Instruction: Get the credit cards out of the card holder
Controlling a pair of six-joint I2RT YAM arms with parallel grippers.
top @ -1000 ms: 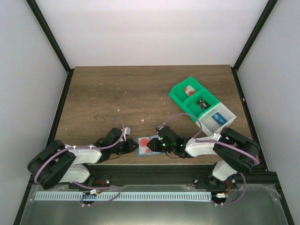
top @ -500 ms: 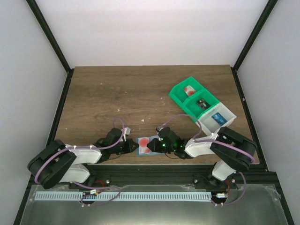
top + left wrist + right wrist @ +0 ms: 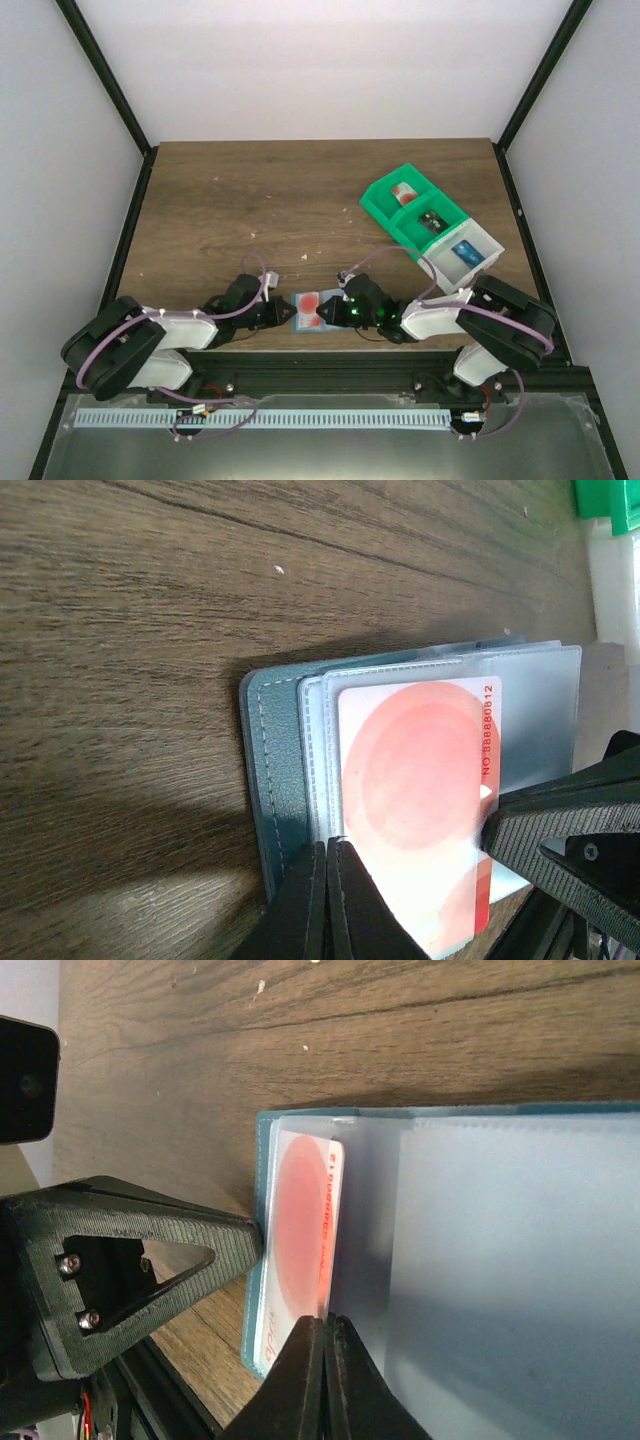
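The card holder lies open and flat on the wooden table, close to the near edge and about midway between left and right, with one arm reaching in from each side. It is light blue, with a stitched cover and clear plastic sleeves fanned over it. A credit card, white with a large pinkish-red disc and a line of red digits along one long edge, sits inside a clear sleeve with only that edge sticking out. The right gripper has its fingers pressed together with no gap between them. Their tips meet at the card's numbered edge, and it cannot be told whether the card is nipped between them. The left gripper is likewise fully closed, its tips touching the holder's left edge where cover and sleeves begin. Whether it pinches that edge or only presses on it is not clear. Well apart, at the far right of the table, stands a row of green and white bins with small items in the compartments.
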